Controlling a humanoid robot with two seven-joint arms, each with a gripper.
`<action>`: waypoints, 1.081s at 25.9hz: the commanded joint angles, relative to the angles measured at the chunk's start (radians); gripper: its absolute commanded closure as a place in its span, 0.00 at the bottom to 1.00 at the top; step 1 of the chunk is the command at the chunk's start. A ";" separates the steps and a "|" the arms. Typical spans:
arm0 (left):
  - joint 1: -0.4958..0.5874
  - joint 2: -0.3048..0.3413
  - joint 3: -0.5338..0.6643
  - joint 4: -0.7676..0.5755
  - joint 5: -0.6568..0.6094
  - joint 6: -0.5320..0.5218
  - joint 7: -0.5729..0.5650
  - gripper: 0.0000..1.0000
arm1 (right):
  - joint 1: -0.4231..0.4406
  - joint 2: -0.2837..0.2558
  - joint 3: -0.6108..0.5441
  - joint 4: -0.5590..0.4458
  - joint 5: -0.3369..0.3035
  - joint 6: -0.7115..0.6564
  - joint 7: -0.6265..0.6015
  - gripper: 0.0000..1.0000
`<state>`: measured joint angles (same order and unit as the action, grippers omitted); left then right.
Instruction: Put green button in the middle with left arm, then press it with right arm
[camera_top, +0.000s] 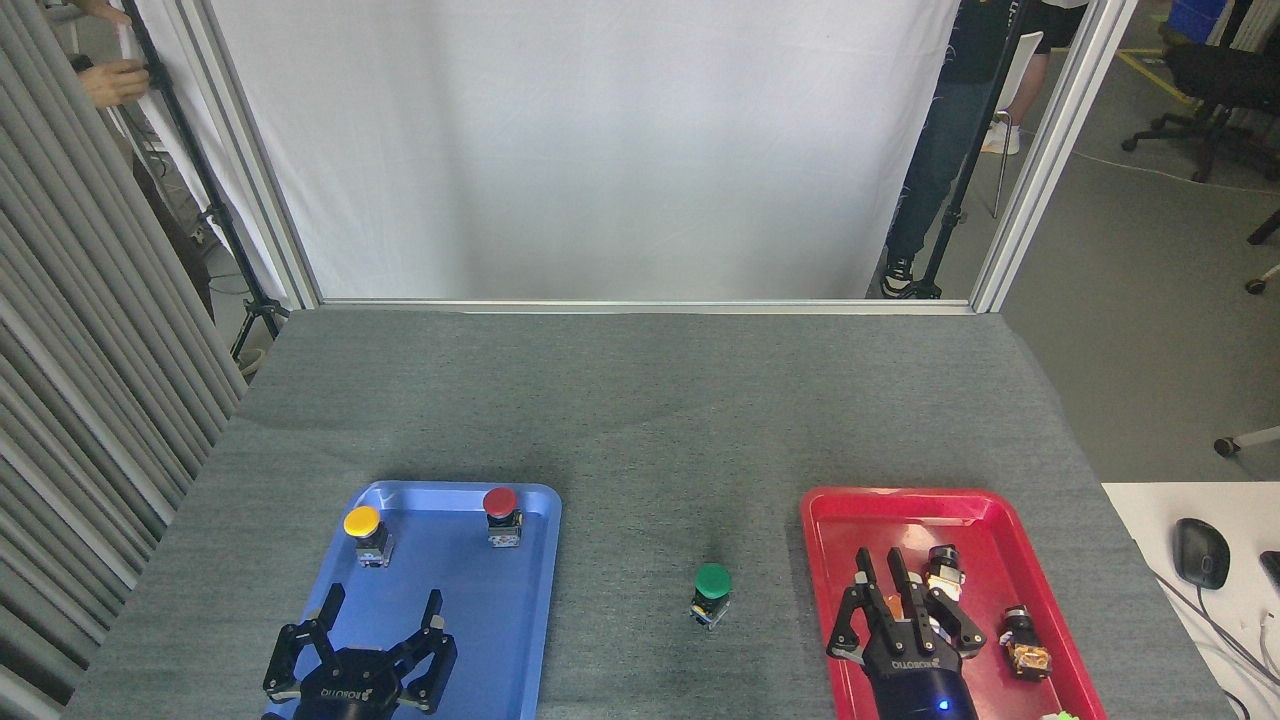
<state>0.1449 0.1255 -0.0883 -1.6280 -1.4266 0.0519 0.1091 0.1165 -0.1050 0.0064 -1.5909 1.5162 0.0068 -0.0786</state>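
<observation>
The green button (712, 583) stands upright on the bare grey cloth of the middle (640, 560), between the two trays, with nothing touching it. My right gripper (893, 585) hovers over the red tray (830, 520), a hand's width right of the button, its fingers drawn together on nothing. My left gripper (378, 625) is low over the near end of the blue tray (450, 640), fingers spread open and empty.
A yellow button (363, 525) and a red button (500, 505) stand at the far end of the blue tray. Several small switch parts (1025, 640) lie in the red tray. A person's legs (935, 150) stand behind the table's far right corner.
</observation>
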 joint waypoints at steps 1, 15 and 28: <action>0.002 0.003 -0.001 0.000 0.000 -0.021 -0.006 0.00 | 0.035 -0.030 -0.045 -0.029 -0.001 -0.014 -0.003 0.01; -0.025 -0.001 -0.050 0.008 -0.014 -0.161 -0.089 0.00 | 0.101 -0.021 -0.134 -0.080 -0.022 -0.097 -0.040 0.00; -0.119 -0.003 -0.199 0.057 -0.014 -0.162 -0.137 0.00 | 0.106 -0.019 -0.121 -0.069 -0.123 -0.114 -0.040 0.00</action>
<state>0.0555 0.1201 -0.2457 -1.5922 -1.4383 -0.1094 -0.0086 0.2212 -0.1188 -0.1182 -1.6621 1.3782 -0.1057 -0.1088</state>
